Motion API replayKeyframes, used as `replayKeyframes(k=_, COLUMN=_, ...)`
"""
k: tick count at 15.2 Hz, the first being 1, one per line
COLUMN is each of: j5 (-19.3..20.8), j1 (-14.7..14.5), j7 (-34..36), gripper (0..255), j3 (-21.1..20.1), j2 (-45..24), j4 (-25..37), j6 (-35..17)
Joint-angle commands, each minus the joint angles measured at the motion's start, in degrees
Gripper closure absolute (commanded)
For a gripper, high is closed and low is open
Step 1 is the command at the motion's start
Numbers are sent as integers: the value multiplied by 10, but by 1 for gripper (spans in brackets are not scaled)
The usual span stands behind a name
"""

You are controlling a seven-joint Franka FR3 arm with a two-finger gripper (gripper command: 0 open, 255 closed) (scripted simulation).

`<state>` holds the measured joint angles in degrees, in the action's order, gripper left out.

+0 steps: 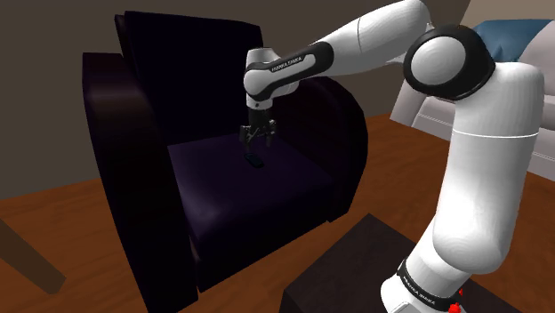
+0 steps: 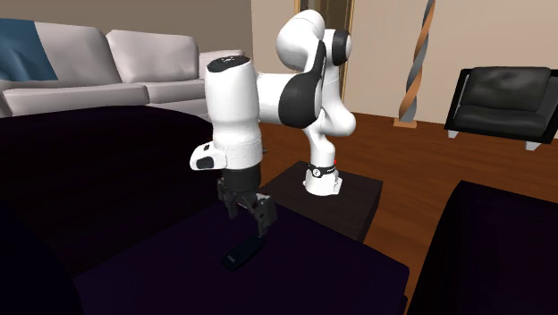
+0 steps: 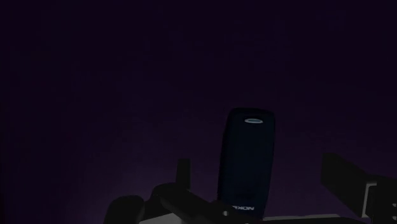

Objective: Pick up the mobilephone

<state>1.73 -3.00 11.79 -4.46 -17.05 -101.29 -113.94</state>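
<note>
Both jaws of the all-black two-finger gripper (image 2: 249, 217) stand apart just above the slim dark bar-shaped mobilephone (image 3: 247, 159), lying flat on the dark purple cushioned armchair seat (image 1: 222, 182) — I'd line them up across its narrow sides, drop straight down, then squeeze. White Franka arm (image 1: 374, 40) stretches over the seat, wrist pointing down.
</note>
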Motion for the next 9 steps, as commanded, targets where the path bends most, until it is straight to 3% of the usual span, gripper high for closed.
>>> replayKeyframes(k=1, j5=1, j1=-3, j7=10, gripper=0, j3=1, j2=-51, j4=52, j6=4)
replayKeyframes(k=9, j5=3, j1=-4, j7=11, gripper=0, j3=2, j2=-75, j4=26, j6=-45)
